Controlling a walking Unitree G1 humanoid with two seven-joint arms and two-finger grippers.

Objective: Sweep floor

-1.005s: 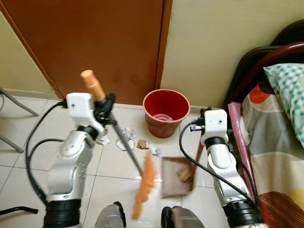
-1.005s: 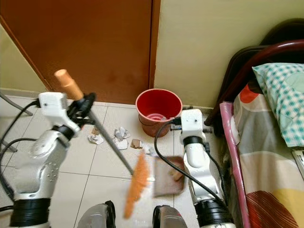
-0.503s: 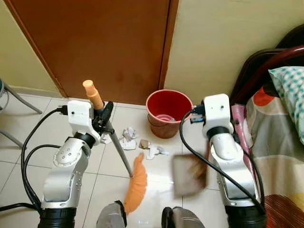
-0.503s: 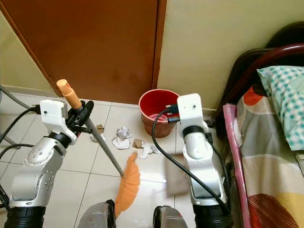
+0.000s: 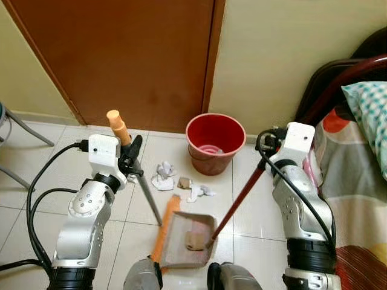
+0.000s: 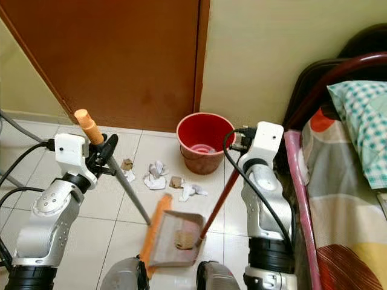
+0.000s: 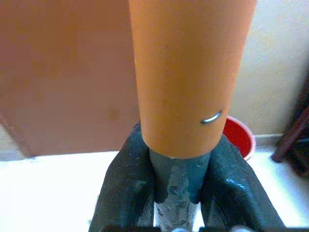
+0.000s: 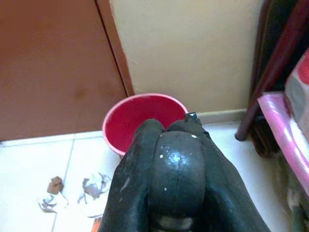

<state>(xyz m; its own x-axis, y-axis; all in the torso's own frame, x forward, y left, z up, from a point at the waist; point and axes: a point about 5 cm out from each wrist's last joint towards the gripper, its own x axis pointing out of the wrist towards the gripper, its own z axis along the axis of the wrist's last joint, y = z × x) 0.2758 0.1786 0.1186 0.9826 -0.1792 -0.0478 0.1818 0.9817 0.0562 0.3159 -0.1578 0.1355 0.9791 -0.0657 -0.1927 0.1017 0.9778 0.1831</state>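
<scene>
standing on pale tiles (image 5: 24,193) by a brown door (image 5: 121,54), we clamped the left gripper (image 5: 132,158) on the broom (image 5: 145,193), right gripper (image 5: 270,162) on the dustpan (image 5: 187,238).

2 silver arms with rounded jointed segments end in white boxy wrist blocks. Black cables loop from each block down the arms. Black ribbed collars ring the arm bases. Each gripper has glossy black fingers (image 7: 126,191).

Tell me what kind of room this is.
Most likely a bedroom: a bed with a patterned sheet and checked pillow stands on the right, beside a brown door and tiled floor. A red bucket sits by the wall.
</scene>
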